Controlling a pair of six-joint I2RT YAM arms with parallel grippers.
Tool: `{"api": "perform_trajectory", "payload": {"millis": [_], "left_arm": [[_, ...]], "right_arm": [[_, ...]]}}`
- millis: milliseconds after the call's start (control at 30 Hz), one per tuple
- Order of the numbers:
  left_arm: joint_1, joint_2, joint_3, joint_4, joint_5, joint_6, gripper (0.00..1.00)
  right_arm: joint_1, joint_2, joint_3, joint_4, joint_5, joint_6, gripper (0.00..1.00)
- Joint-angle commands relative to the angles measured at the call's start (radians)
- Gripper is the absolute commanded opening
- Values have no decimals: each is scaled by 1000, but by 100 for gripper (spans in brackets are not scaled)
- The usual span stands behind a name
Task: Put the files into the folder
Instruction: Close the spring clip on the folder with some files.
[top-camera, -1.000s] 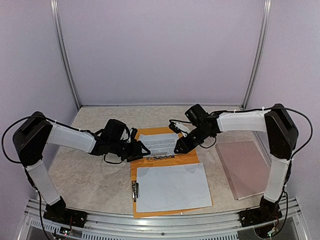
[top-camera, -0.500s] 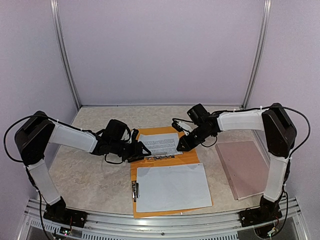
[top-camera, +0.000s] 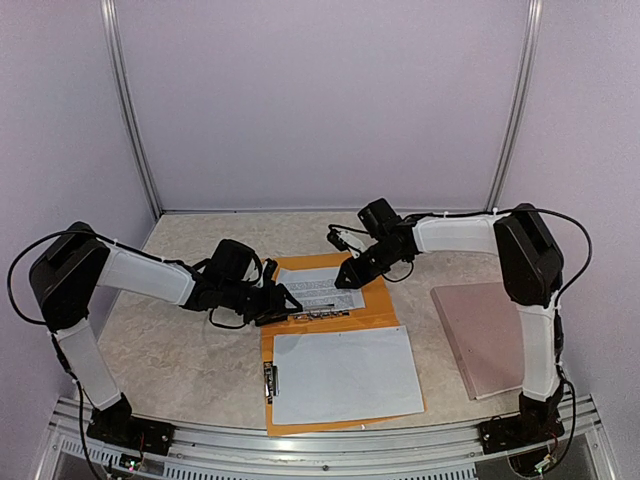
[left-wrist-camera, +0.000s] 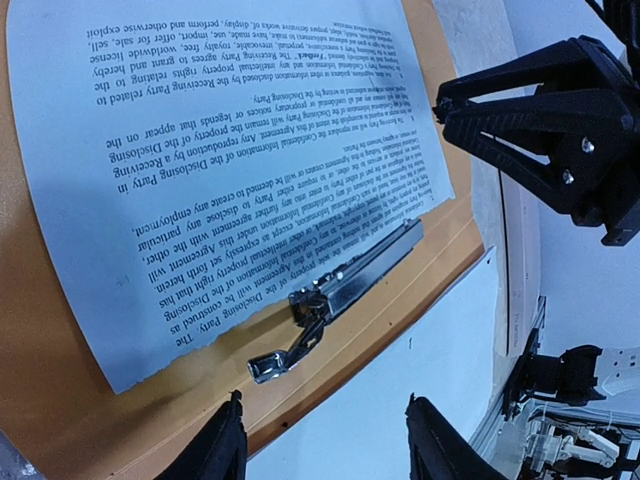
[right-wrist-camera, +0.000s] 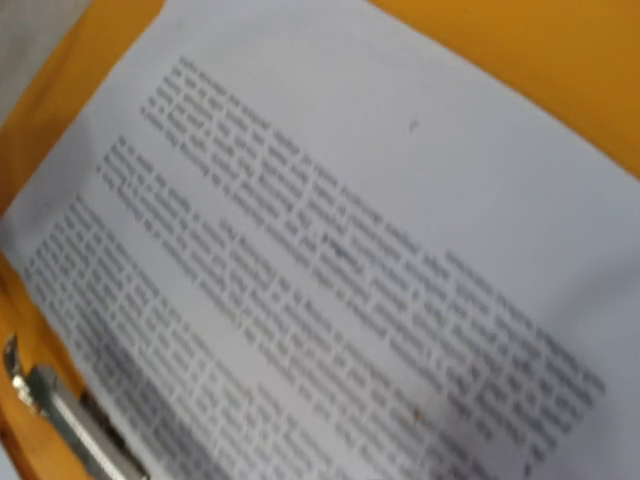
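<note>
Near sheet: a plain white sheet (top-camera: 345, 375), smooth and rectangular, lies flat on the folder's near half.
Folder: the orange-yellow folder (top-camera: 380, 303) lies open and flat on the speckled bench (top-camera: 180, 350).
Board: a pinkish-brown flat board (top-camera: 490, 335) lies right of the folder, apart from it.
Clip: a long shiny metal clip (top-camera: 318, 314) runs along the files' near edge.
Left tool: the left tool (top-camera: 283, 302) is at the clip's left end, black fingers apart.
Files: the files (top-camera: 318, 287), white sheets dense with black text, lie on the folder's far half.
Right tool: the right tool (top-camera: 350, 272) is over the files' far right corner; I can't tell its state.

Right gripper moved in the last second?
Yes: the right gripper shifted left and toward the back wall, farther from the pinkish board.
</note>
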Motion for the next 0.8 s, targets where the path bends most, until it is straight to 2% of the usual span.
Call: {"api": "perform_trajectory", "payload": {"millis": [0,467,767], "left_arm": [[-11,-25,5,-35,-9,9,54],[-26,-41,23,-91,-13,32,56],[-12,38,84,-96,5,46,56]], "right_arm": [[-7,66,37,-20,-15,-14,18],[-8,121,9,-1,-12,-23,16],[-10,122,0,-5,-11,-29,16]]}}
